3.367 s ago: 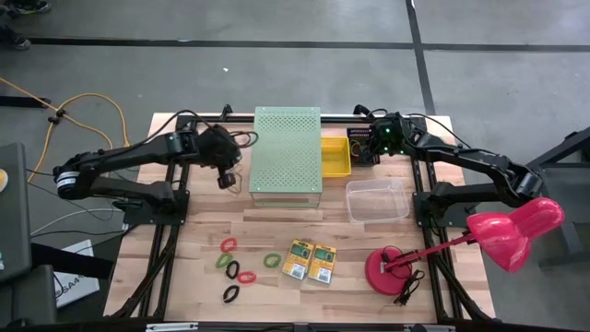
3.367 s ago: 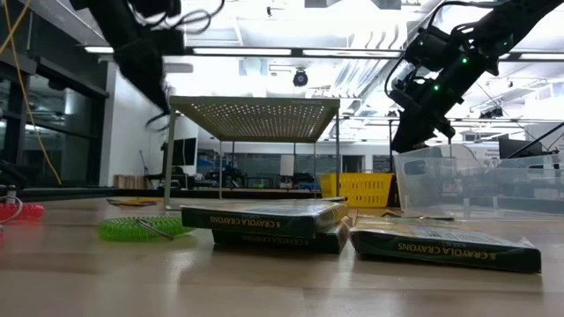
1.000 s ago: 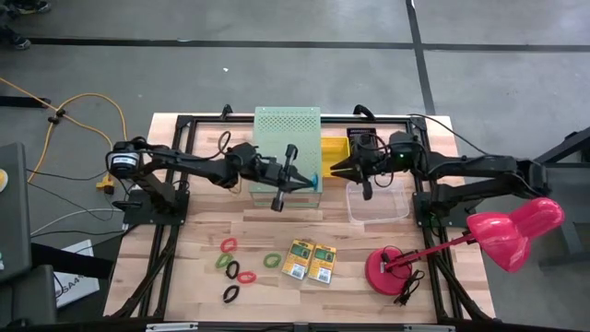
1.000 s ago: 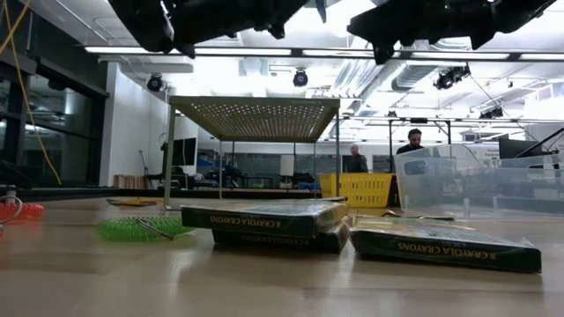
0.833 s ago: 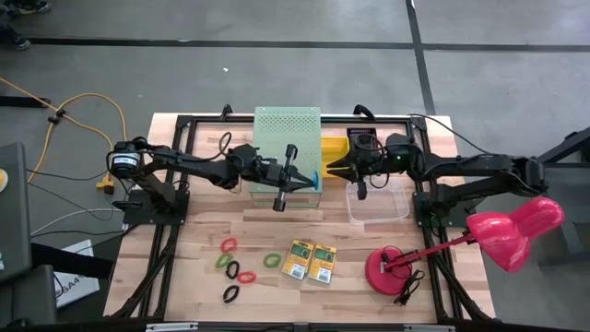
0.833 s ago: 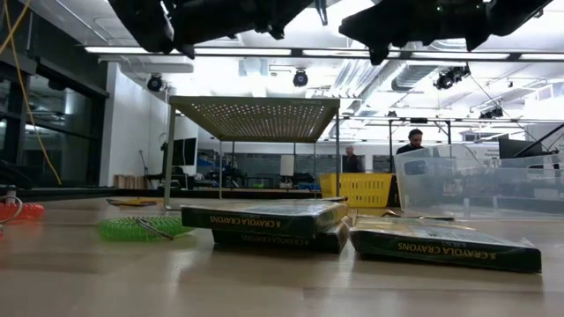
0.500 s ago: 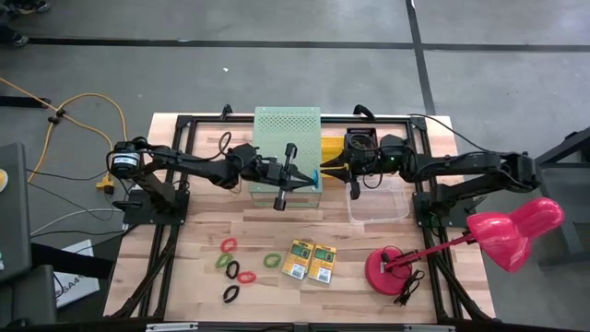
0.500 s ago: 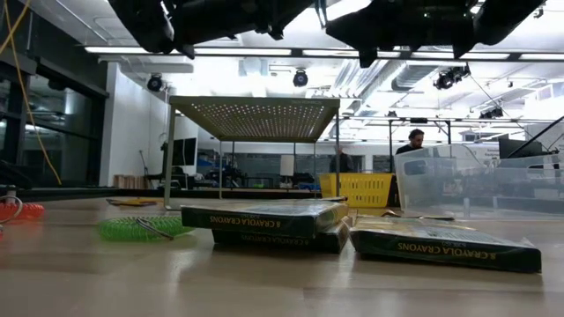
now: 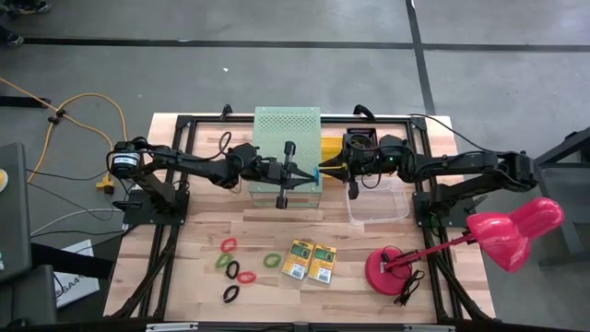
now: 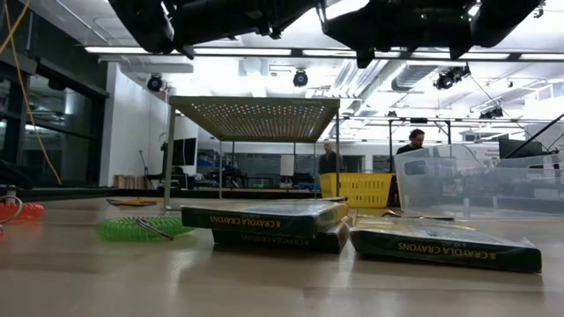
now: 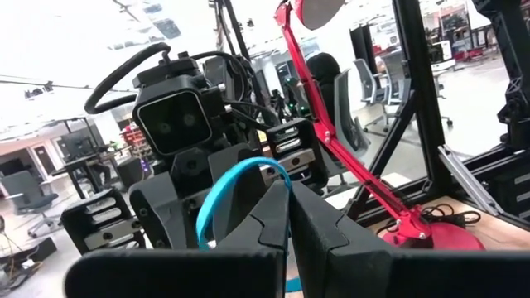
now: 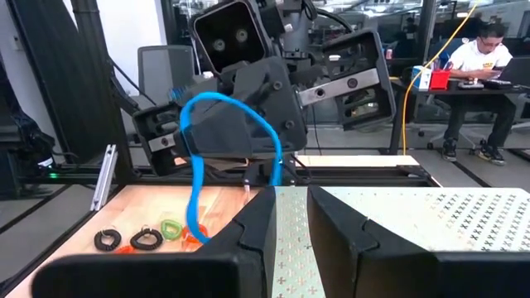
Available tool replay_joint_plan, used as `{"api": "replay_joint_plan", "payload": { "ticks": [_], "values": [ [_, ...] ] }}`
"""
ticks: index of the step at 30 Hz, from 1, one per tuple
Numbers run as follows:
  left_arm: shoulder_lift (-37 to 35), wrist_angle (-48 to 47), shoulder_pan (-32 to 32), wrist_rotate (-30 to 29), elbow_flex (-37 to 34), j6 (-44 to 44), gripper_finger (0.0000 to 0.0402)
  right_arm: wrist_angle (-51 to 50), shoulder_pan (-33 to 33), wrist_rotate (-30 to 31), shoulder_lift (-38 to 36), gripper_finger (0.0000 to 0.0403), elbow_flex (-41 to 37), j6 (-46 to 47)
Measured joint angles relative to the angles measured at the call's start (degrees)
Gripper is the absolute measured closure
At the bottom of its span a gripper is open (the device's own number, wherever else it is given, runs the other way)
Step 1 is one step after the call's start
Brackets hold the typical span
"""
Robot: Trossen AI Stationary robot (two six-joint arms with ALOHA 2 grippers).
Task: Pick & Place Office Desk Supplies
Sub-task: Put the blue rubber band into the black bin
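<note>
Overhead, the pale-green perforated box stands at the back middle of the wooden table, with both arms meeting over its right front edge. The left gripper reaches in from the box's left, its fingers pressed together on a blue elastic band loop; the right gripper comes from the box's right, jaws slightly parted with fingertips just short of the same loop. A pink desk lamp stands well to the box's front right, and a clear plastic bin and a yellow basket sit just right of it. In front of the box lies open tabletop, then two crayon boxes side by side and the scattered band loops to their left, near the table's front edge.
</note>
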Motion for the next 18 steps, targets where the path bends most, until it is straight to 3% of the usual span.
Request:
{"api": "replay_joint_plan", "payload": {
  "ticks": [5,18],
  "values": [
    [0.00,0.00,0.00,0.00,0.00,0.59,0.0401,-0.02,0.00,-0.01,0.00,0.0337,0.00,0.06],
    [0.00,-0.07,0.00,0.02,0.00,0.52,0.0401,-0.02,0.00,0.64,0.00,0.0268,0.00,0.29]
  ]
}}
